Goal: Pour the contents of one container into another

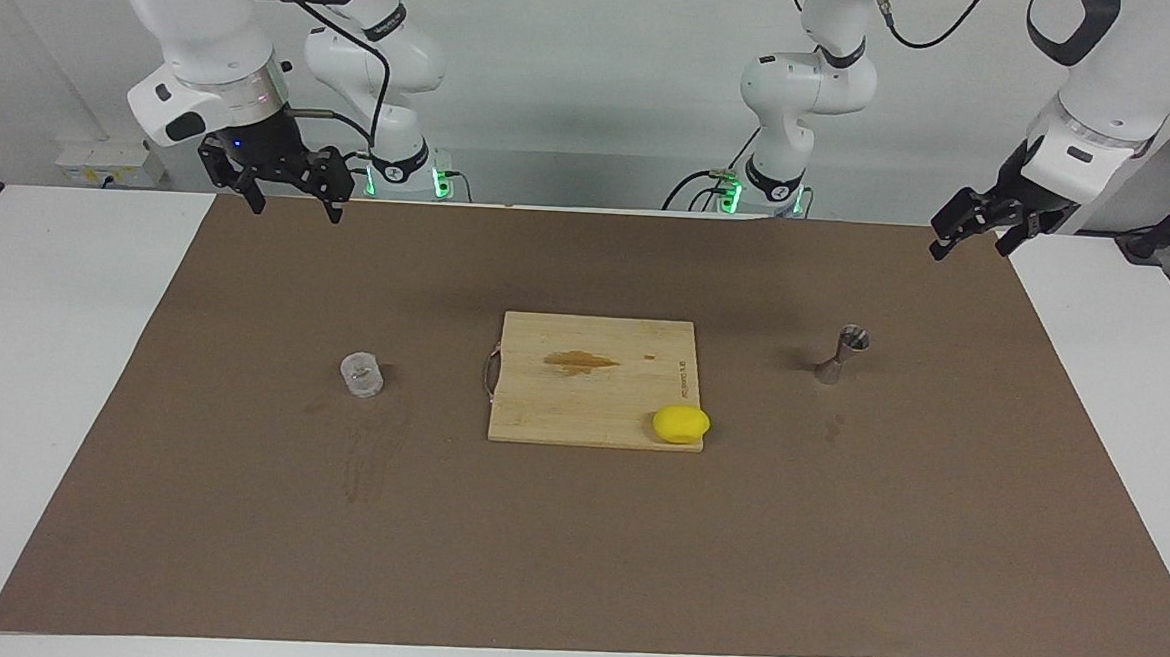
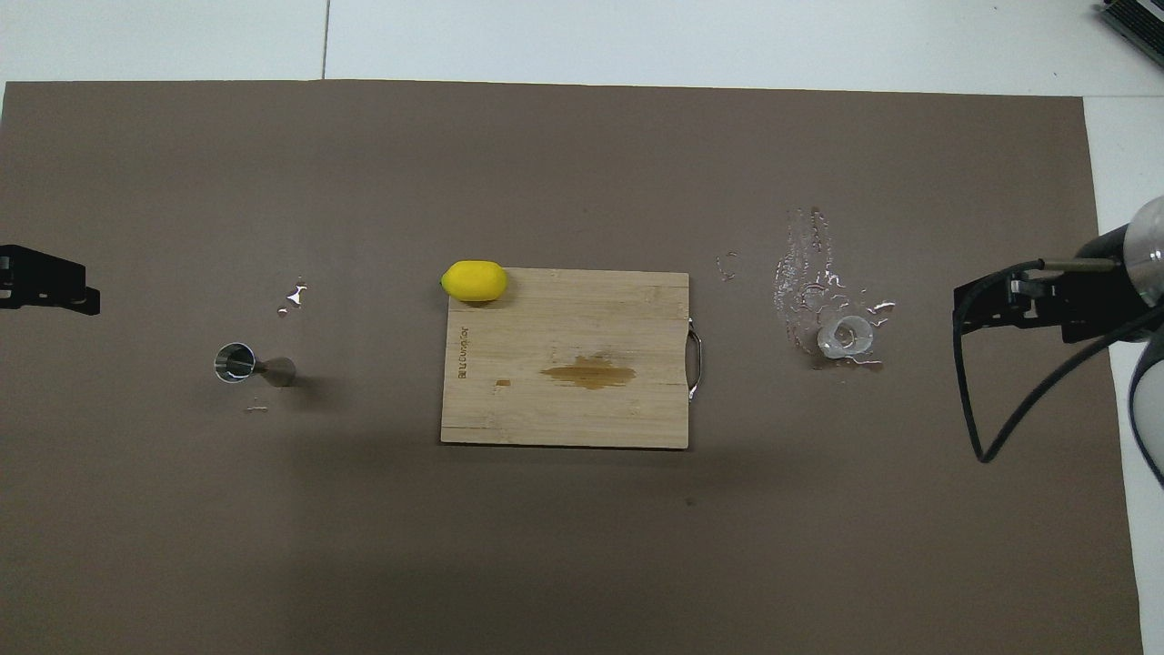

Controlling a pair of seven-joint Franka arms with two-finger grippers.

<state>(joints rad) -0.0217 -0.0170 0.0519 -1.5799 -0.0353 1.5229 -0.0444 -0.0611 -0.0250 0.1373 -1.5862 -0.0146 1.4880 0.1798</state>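
The small clear cup (image 1: 361, 375) (image 2: 845, 337) stands upright on the brown mat toward the right arm's end of the table. The silver hourglass jigger (image 1: 844, 354) (image 2: 250, 364) stands upright toward the left arm's end. My right gripper (image 1: 293, 205) (image 2: 978, 305) hangs open and empty, high over the mat's edge by its own base, well apart from the cup. My left gripper (image 1: 970, 247) (image 2: 73, 291) hangs open and empty over the mat's edge at its end, well apart from the jigger.
A wooden cutting board (image 1: 591, 409) (image 2: 564, 418) with a brown stain lies in the middle between cup and jigger. A yellow lemon (image 1: 681, 424) (image 2: 474, 280) rests on the board's corner farther from the robots. Water spills (image 2: 805, 273) glisten beside the cup, with a few drops (image 2: 293, 296) near the jigger.
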